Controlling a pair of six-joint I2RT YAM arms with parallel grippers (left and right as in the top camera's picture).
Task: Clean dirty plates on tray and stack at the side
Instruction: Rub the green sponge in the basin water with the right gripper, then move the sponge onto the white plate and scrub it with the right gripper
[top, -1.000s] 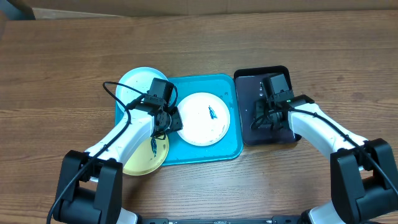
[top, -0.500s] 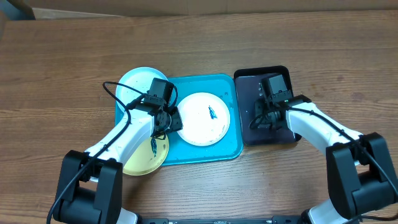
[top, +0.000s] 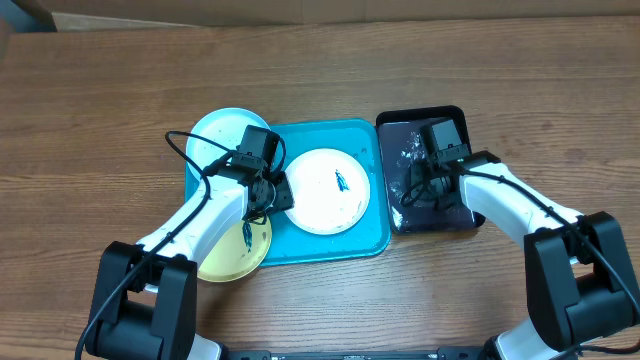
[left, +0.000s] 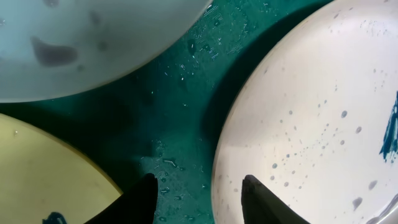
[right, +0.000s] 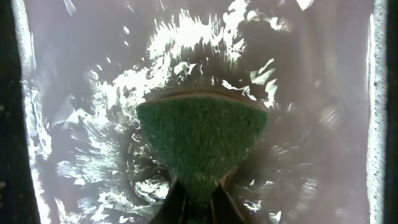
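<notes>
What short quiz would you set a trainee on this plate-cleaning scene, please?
1. True or false: the right tool is shut on the green sponge.
2. Which plate lies wholly inside the turquoise tray? A yellow, B white, C pale blue.
3. Fill in: the sponge is being gripped in the ___ tray.
Key: 1 true; 2 B, the white plate; 3 black, the black tray.
</notes>
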